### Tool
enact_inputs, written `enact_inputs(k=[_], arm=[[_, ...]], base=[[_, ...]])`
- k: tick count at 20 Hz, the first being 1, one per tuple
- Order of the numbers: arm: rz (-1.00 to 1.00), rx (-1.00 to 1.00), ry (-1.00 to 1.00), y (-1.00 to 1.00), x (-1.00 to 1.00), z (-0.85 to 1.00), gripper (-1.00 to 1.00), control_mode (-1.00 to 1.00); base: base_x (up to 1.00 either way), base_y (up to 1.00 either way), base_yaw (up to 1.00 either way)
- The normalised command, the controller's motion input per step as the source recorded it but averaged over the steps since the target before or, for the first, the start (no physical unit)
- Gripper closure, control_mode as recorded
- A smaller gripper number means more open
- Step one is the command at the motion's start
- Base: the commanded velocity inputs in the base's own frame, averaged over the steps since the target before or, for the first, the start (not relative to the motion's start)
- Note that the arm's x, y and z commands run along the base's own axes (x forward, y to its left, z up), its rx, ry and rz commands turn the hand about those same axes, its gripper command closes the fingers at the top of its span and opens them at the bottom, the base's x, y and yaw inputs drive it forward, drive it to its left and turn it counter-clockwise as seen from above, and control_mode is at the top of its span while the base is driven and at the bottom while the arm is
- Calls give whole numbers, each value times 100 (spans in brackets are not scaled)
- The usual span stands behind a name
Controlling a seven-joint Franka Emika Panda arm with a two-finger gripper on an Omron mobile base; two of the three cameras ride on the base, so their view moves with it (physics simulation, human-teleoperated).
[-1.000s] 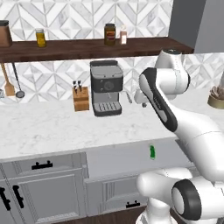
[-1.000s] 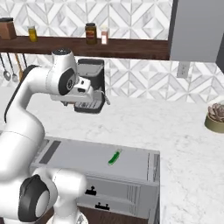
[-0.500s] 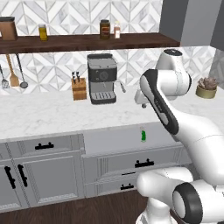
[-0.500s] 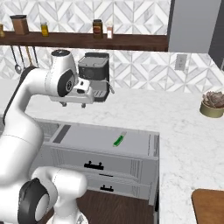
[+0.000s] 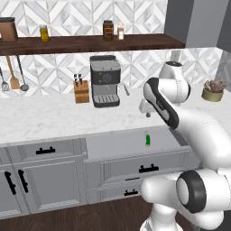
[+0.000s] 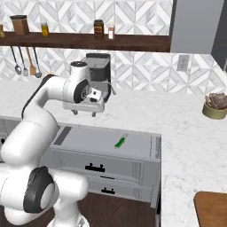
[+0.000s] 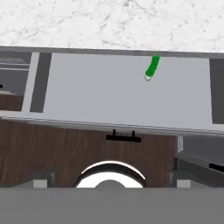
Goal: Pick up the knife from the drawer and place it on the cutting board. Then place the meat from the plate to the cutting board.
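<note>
The knife (image 6: 119,142), with its bright green handle, lies inside the open grey drawer (image 6: 88,139), right of the middle and near the counter edge. It is also in the left base view as the knife (image 5: 147,139) in the drawer (image 5: 122,143). My gripper (image 6: 84,114) hangs open above the drawer's left part, well above the knife and holding nothing. In the hand view the knife (image 7: 152,68) sits at the far side of the drawer's floor (image 7: 109,94). A corner of the brown cutting board (image 6: 213,208) shows at the lower right. Plate and meat are out of view.
A coffee machine (image 5: 104,81) and a knife block (image 5: 81,91) stand at the back of the marble counter. A potted plant (image 6: 215,105) is at the right. Narrower drawers with black handles (image 5: 148,169) sit below the open one. A shelf (image 5: 90,43) carries jars.
The whole picture has shifted, so the base has driven and the camera moved. The cutting board's corner has come into the right base view. The gripper stays open over the drawer.
</note>
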Motion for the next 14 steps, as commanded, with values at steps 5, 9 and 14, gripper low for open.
enact_inputs(k=[5, 9, 14], arm=[[0, -13, 41, 0, 43, -100, -100, -100], [0, -1, 20, -21, 0, -99, -100, -100], [0, 8, -2, -42, 8, -94, -100, -100]], base=[[0, 0, 0], [0, 0, 0], [0, 0, 0]])
